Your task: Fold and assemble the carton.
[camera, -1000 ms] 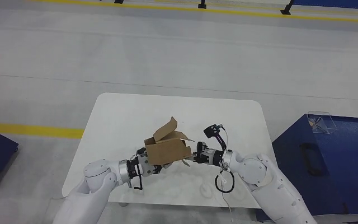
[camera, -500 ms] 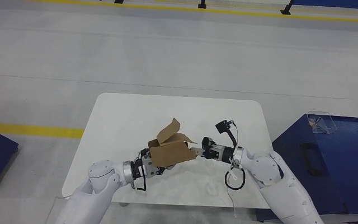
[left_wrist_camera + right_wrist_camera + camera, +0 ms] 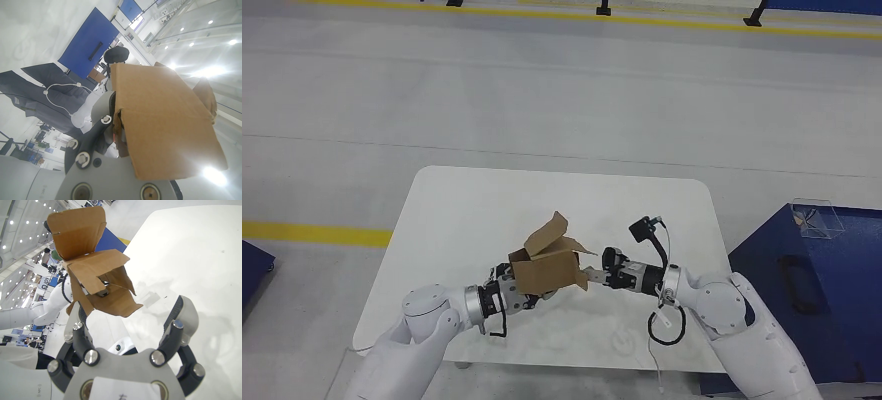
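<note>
A brown carton [image 3: 547,268] with its flaps standing open is held above the white table [image 3: 472,210], near the front edge. My left gripper [image 3: 512,292] is shut on the carton's wall from the left. One of its fingers [image 3: 103,293] shows inside the carton [image 3: 94,266] in the right wrist view. In the left wrist view a carton panel [image 3: 160,113] lies across my left gripper [image 3: 118,132]. My right gripper [image 3: 594,275] stands open at the carton's right side. Its fingers are spread wide [image 3: 130,313], and a lower flap [image 3: 79,300] rests against one finger.
A blue cabinet [image 3: 812,290] stands right of the table, with a clear plastic box [image 3: 814,216] on top. A white cable [image 3: 667,325] loops off the right forearm. The table's far half [image 3: 562,195] is bare.
My right gripper has drawn back a little to the right, off the carton's side flap. The carton and left gripper have shifted slightly right.
</note>
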Robot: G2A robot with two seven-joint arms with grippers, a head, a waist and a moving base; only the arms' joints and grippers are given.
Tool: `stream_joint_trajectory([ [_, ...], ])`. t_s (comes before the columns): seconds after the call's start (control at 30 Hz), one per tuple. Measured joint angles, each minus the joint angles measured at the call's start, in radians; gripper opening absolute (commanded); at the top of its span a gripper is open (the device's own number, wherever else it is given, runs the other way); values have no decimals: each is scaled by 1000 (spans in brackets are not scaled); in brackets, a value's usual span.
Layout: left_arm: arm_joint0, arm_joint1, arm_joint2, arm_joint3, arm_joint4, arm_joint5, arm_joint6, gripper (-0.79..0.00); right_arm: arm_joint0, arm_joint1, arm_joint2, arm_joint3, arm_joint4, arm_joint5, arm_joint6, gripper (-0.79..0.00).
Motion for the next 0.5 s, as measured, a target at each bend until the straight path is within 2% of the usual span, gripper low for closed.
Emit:
stream_joint_trajectory([
  [0.5,-12,0,7,19,-11,-1,-5,-785,11,-4,-17,-16,-8,28,4,0],
])
